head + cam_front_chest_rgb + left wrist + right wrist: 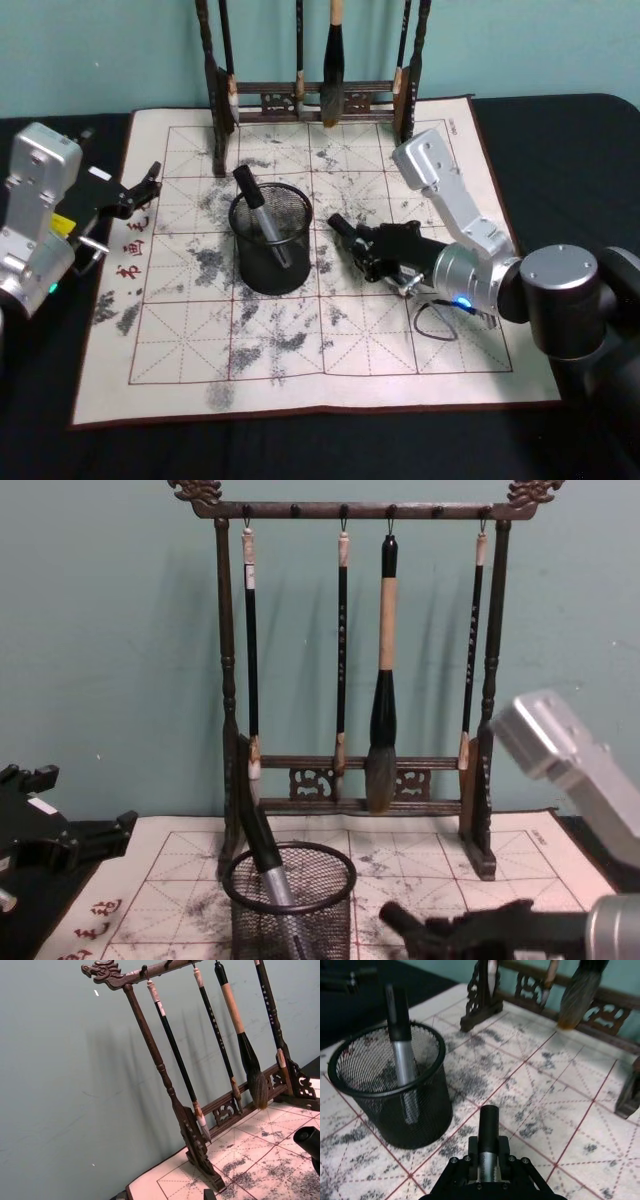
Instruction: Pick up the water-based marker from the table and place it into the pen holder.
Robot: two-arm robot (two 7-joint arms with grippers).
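gripping the marker [489,1125] by its silver barrel, the right claw [488,1172] is closed on it low over the mat [300,350], just right of the mesh cup [250,268], with the black cap aimed that way. it looks light, stiff and slick, so i'd guess it could twist if held off-centre. the cup's rim is narrow and another marker [262,215] already leans inside. the brush rack [310,100] stands behind, and the left claw [140,190] is parked at the mat's left edge.

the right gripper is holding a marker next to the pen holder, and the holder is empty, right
Not quite. The pen holder isn't empty: the head view shows a marker already leaning inside it. The right gripper does hold a second marker next to the holder.
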